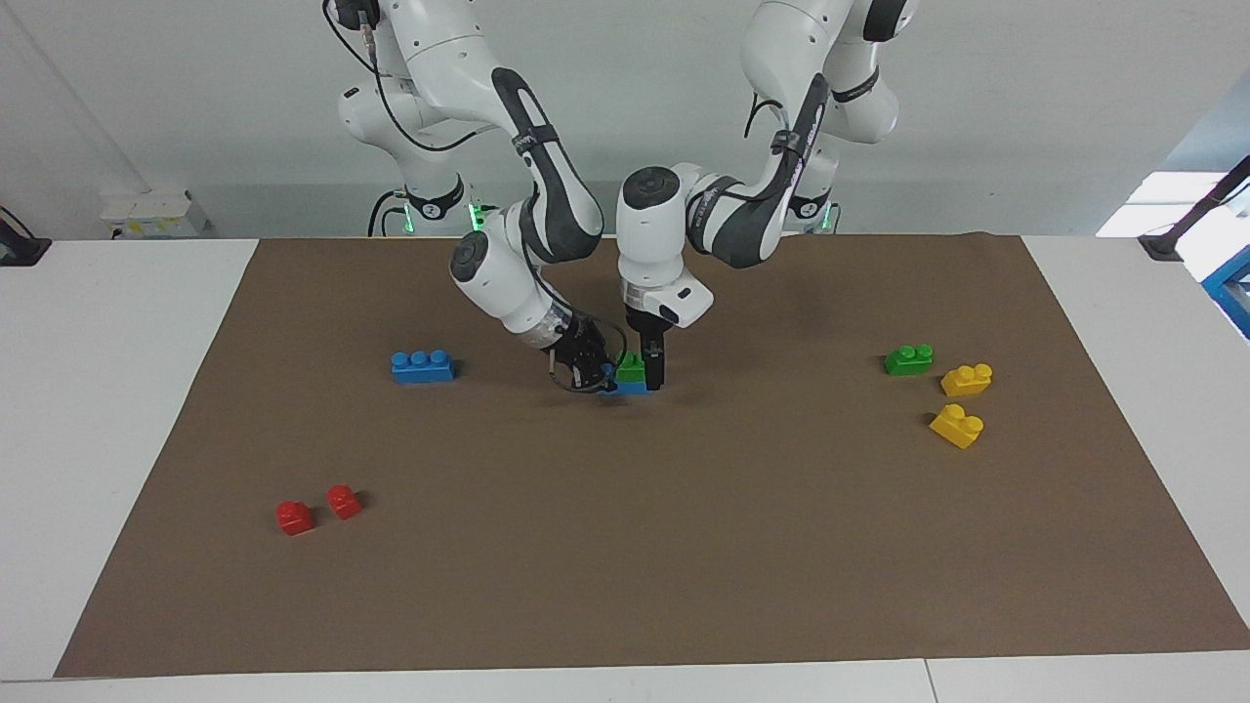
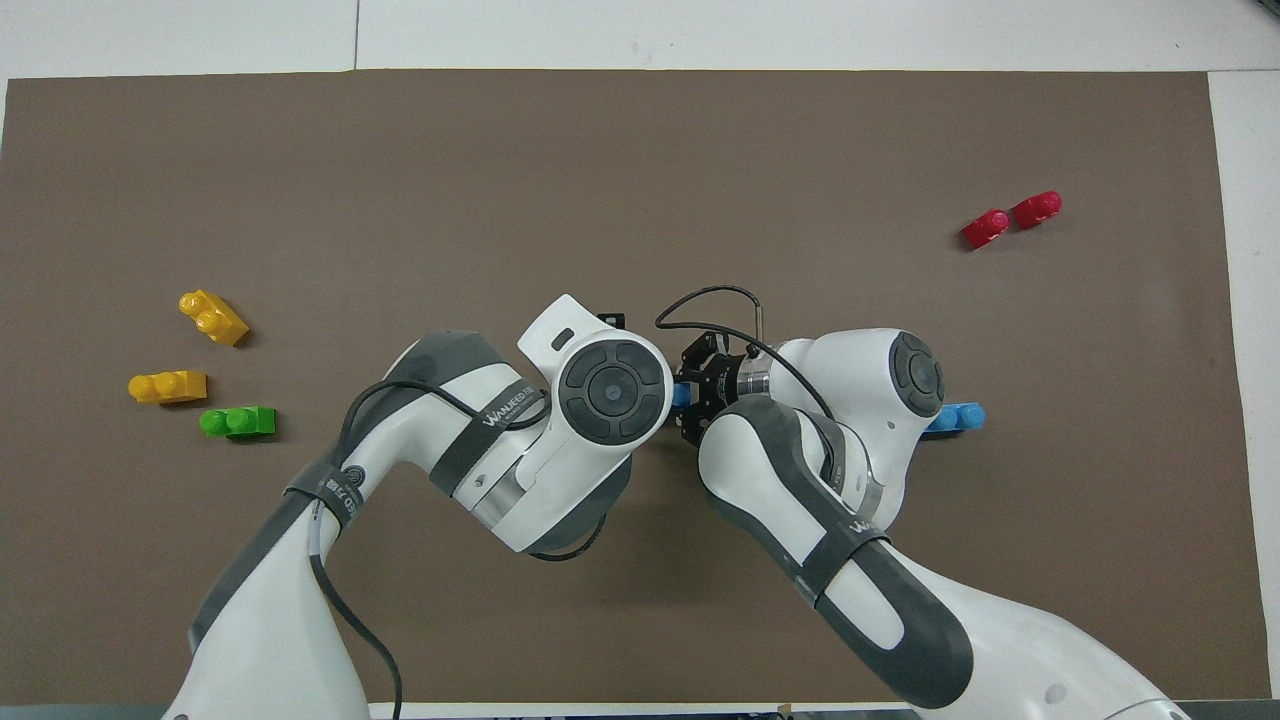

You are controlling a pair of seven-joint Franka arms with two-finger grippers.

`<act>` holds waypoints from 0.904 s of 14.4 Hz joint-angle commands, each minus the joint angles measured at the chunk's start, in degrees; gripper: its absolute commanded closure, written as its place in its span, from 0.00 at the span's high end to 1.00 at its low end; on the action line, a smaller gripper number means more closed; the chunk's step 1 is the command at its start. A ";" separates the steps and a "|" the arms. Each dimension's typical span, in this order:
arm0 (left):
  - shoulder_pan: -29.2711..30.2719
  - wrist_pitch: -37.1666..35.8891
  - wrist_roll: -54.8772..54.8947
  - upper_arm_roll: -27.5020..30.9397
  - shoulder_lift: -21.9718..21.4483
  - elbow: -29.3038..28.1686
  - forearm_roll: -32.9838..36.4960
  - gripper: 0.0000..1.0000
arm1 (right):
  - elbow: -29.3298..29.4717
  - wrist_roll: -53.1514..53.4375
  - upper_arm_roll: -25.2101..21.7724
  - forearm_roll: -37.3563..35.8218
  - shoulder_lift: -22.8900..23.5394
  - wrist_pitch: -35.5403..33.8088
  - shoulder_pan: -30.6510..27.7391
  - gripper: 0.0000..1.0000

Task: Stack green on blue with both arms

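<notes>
A green brick [image 1: 631, 369] sits on a blue brick [image 1: 633, 389] at the middle of the brown mat. My left gripper [image 1: 645, 375] points straight down and is open at the green brick. My right gripper [image 1: 594, 375] comes in low from the right arm's end and is shut on the end of the blue brick. In the overhead view both wrists cover the stack; only a bit of the blue brick [image 2: 681, 396] shows. A second blue brick [image 1: 422, 366] lies toward the right arm's end, a second green brick [image 1: 908, 359] toward the left arm's end.
Two yellow bricks [image 1: 966, 379] [image 1: 956, 425] lie beside the second green brick. Two small red bricks [image 1: 294, 517] [image 1: 343, 501] lie farther from the robots toward the right arm's end. The brown mat [image 1: 625, 547] covers the white table.
</notes>
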 commanded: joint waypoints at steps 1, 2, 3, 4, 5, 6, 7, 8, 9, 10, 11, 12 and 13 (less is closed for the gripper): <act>2.32 -4.39 4.66 -0.30 -4.99 -0.76 0.36 1.00 | -0.30 -0.04 0.10 1.56 -0.22 0.31 -0.49 0.86; 2.59 -5.01 7.12 -0.21 -6.40 -0.76 0.36 1.00 | -0.21 -0.03 0.01 1.56 -0.40 -0.48 -0.84 0.86; 3.21 -5.62 9.58 -0.12 -7.98 -0.76 0.36 1.00 | -0.03 -0.12 -0.07 1.48 -0.66 -1.44 -1.37 0.87; 4.86 -6.50 12.04 -0.30 -9.12 -0.58 0.36 1.00 | 0.14 -0.21 -0.25 1.30 -1.01 -2.67 -2.16 0.90; 5.84 -7.20 15.63 -0.30 -10.35 -0.41 0.10 1.00 | 0.67 -0.38 -0.34 0.78 -1.62 -4.86 -4.17 0.93; 6.11 -7.56 19.84 -0.04 -11.41 -0.32 -0.25 1.00 | 1.63 -0.56 -0.34 0.51 -2.59 -8.45 -6.97 0.95; 7.33 -7.82 24.58 0.05 -12.29 -0.32 -0.43 1.00 | 3.20 -0.65 -0.43 -0.53 -3.38 -13.01 -9.87 0.97; 9.26 -7.82 29.24 -0.03 -13.17 -0.32 -0.95 1.00 | 4.96 -0.65 -0.43 -3.24 -4.17 -16.79 -12.25 1.00; 11.54 -7.82 34.16 0.05 -14.14 -0.23 -2.70 1.00 | 6.46 -0.74 -0.43 -6.31 -4.88 -19.44 -14.27 1.00; 14.08 -8.00 40.74 0.05 -15.19 -0.06 -4.46 1.00 | 7.95 -1.00 -0.43 -9.56 -5.49 -21.73 -15.77 1.00; 16.55 -8.87 47.33 0.14 -16.42 0.03 -6.30 1.00 | 9.53 -1.87 -0.43 -13.25 -6.19 -23.75 -17.18 1.00; 19.09 -10.36 53.75 0.23 -17.21 0.29 -7.80 1.00 | 10.94 -4.40 -0.34 -16.86 -7.16 -25.43 -18.06 1.00; 21.38 -11.76 59.73 0.32 -17.92 0.64 -8.95 1.00 | 11.91 -7.82 -0.43 -19.59 -8.13 -26.84 -18.51 1.00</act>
